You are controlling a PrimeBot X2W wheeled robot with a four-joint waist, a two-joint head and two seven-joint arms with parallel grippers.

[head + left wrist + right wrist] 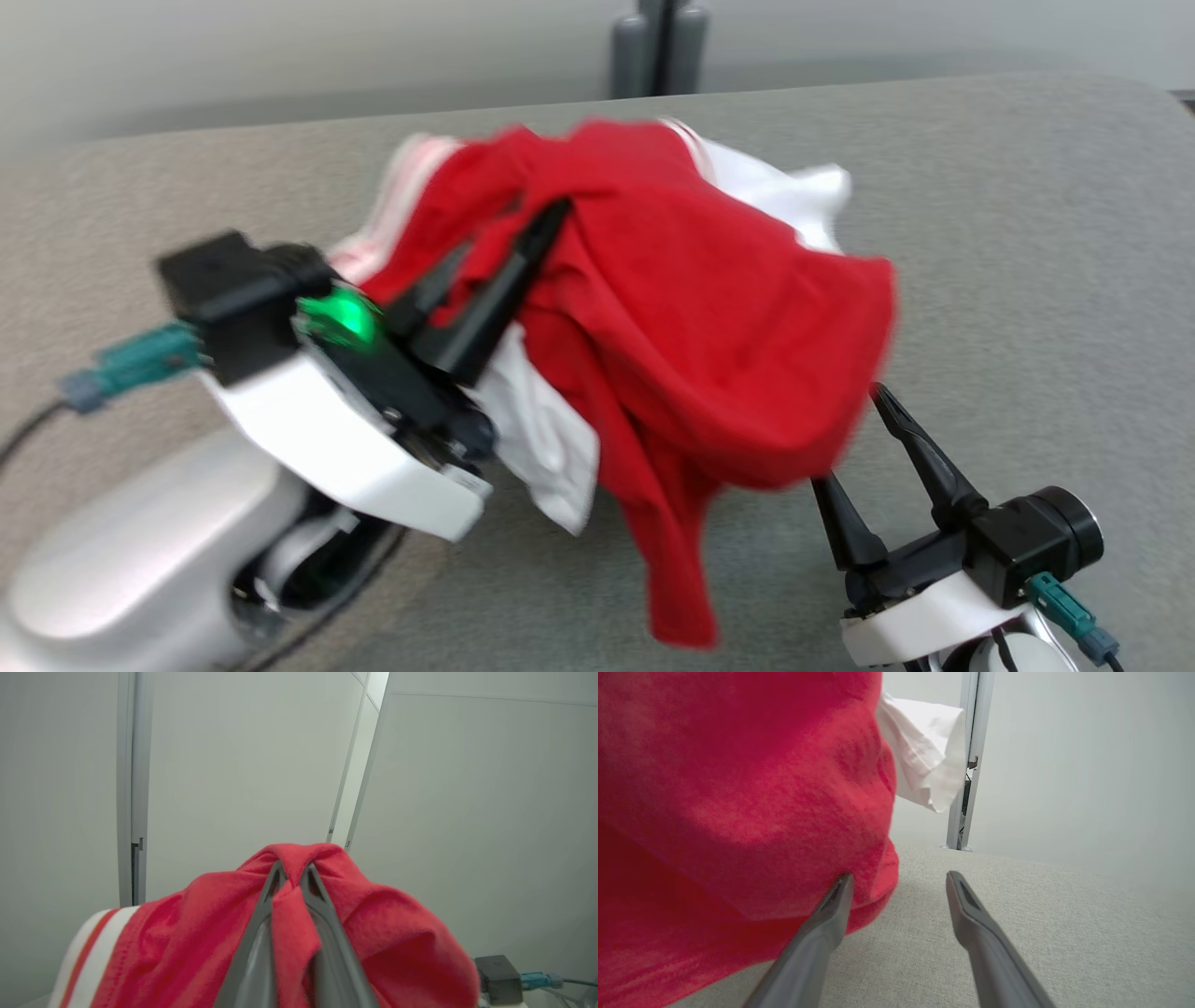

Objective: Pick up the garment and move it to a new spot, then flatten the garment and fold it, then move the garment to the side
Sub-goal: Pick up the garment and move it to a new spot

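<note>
The garment (691,308) is red with white parts and red-and-white stripes, and it hangs bunched above the grey cloth table. My left gripper (532,224) is shut on a fold of its red cloth; in the left wrist view the garment (392,933) drapes over both fingers of the left gripper (292,872). My right gripper (850,434) stands open at the lower right, beside the hanging red edge. In the right wrist view the right gripper (899,879) has its left finger against the garment (738,788), with nothing between the fingers.
The grey fabric table top (1027,261) stretches to the right and front of the garment. A grey post (658,47) stands behind the table's far edge. Pale wall panels (233,765) lie beyond.
</note>
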